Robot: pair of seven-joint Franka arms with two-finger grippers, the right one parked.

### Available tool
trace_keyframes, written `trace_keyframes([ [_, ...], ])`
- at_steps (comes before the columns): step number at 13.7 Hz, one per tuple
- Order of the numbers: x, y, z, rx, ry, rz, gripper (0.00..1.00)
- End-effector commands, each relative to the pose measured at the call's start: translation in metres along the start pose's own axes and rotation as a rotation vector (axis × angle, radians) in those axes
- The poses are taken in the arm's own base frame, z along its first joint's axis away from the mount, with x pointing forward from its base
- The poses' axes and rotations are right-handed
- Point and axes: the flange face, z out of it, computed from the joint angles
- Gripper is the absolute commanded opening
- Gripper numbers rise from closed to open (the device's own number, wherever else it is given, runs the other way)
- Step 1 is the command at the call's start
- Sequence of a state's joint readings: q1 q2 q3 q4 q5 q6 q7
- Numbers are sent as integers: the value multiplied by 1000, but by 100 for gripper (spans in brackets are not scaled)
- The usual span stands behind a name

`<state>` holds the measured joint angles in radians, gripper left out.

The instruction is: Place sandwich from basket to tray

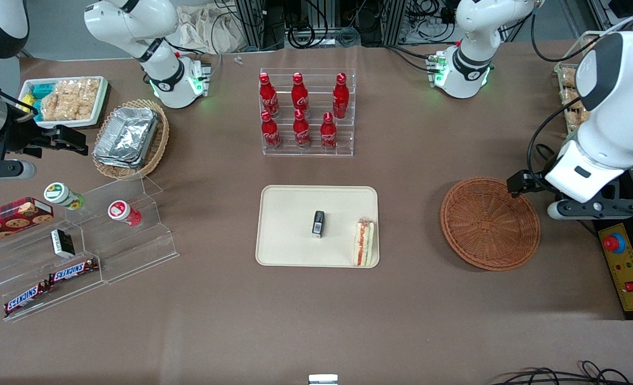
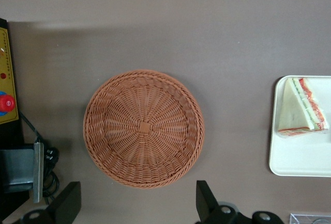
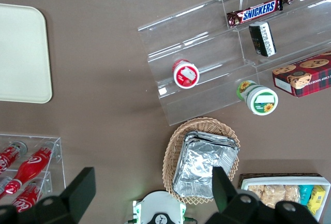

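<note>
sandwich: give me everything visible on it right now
The sandwich is a triangular wedge of pale white bread in clear wrap, with red-orange and pale green filling showing in stripes along its cut edge. It lies on the cream-beige tray, against the low rim at the working arm's end, apart from the small dark item at the tray's middle. The reddish-brown wicker basket has nothing in it. Nothing grips the sandwich: the hand hangs open above the basket's edge.
</note>
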<state>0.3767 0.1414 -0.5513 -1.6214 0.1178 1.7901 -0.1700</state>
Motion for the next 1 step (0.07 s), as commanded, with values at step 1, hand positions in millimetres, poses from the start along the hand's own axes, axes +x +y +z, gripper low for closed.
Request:
trace_keyframes([
  [1, 8, -8, 0, -30, -20, 12, 100],
])
